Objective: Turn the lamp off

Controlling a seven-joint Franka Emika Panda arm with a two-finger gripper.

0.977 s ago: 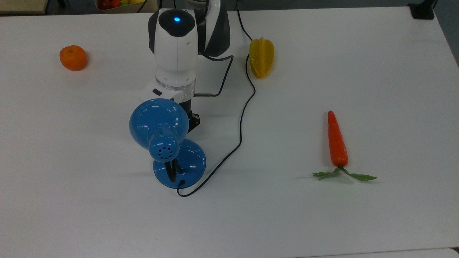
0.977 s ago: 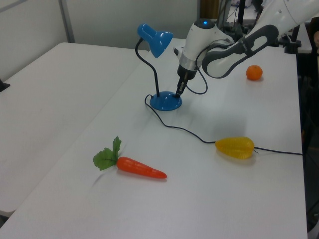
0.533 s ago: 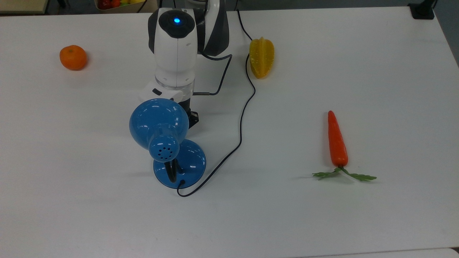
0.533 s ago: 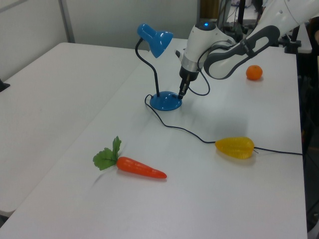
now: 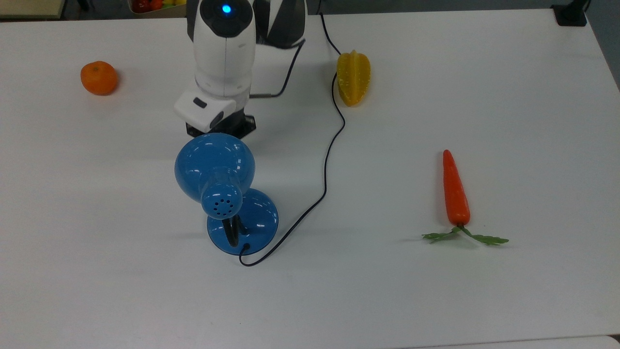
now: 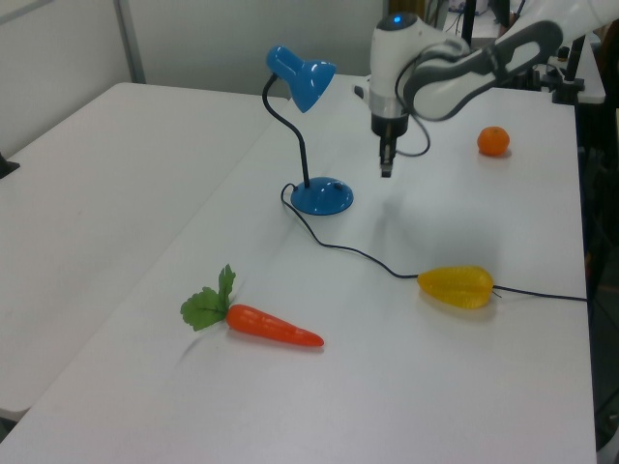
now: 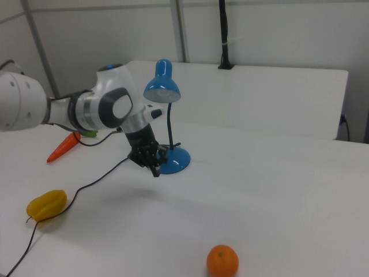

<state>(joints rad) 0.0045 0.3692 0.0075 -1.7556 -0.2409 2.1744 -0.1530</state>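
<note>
Since the earlier frames, the hand (image 6: pixel 386 171) has lifted off the lamp base and pulled back toward the upper part of the top view; it now hangs in the air above the desk (image 5: pixel 436 300), apart from the lamp (image 5: pixel 214 167). In the left view the hand sits in the upper centre of the frame, to the right of the lamp base (image 6: pixel 321 196) and clearly above the desk surface. In the right view the hand (image 7: pixel 155 171) appears at centre left, its tip in front of the base's left edge. Its fingers read as one narrow dark tip, clenched, with nothing between them.

The lamp stands upright left of centre in the top view: bell-shaped shade with vent holes, round domed base below it, black gooseneck between. A thin black cord (image 5: pixel 329 145) leaves the base at the bottom and runs up toward the top centre of the frame, passing just beside the yellow starfruit (image 5: pixel 353 77).

Other items on the desk:
- Orange (image 5: pixel 99 77), upper left of the top view.
- Carrot (image 5: pixel 455 191) with green leaves, right of centre, well apart from the lamp.
</note>
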